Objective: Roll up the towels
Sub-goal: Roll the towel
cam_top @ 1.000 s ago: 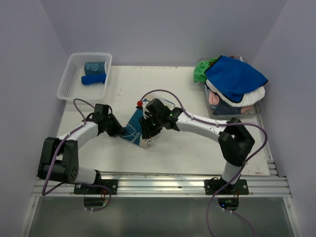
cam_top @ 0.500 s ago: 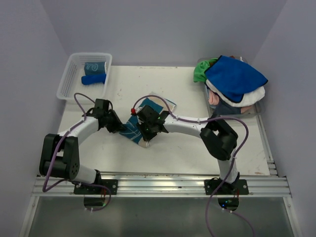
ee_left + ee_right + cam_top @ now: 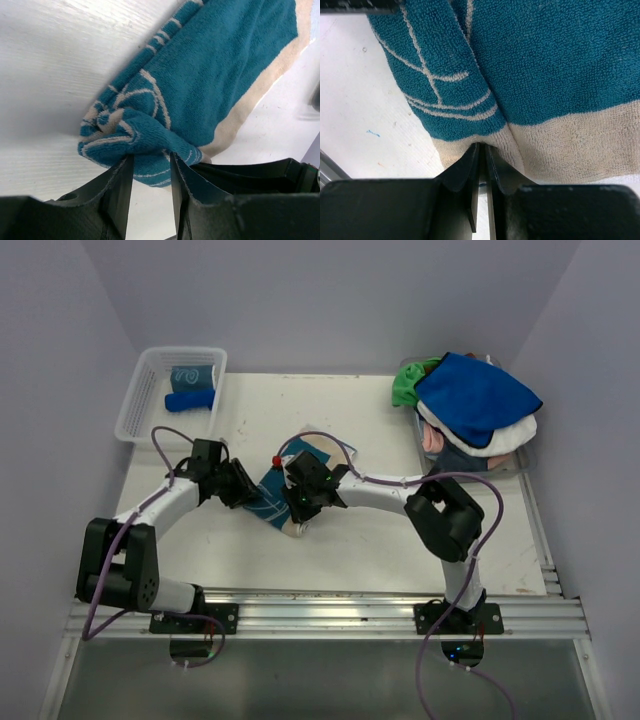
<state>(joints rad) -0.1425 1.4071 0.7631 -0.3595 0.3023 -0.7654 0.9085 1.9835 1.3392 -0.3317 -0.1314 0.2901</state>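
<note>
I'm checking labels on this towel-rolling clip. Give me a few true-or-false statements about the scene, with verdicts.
1. The right claw is shut on the beige edge of the teal towel. True.
2. The basket at the far left is empty. False: it holds a patterned roll and a blue roll.
3. A blue towel tops the pile at the far right. True.
4. The teal towel lies far from both claws. False: it lies on the table, and the left claw straddles a fold at its rolled end.
</note>
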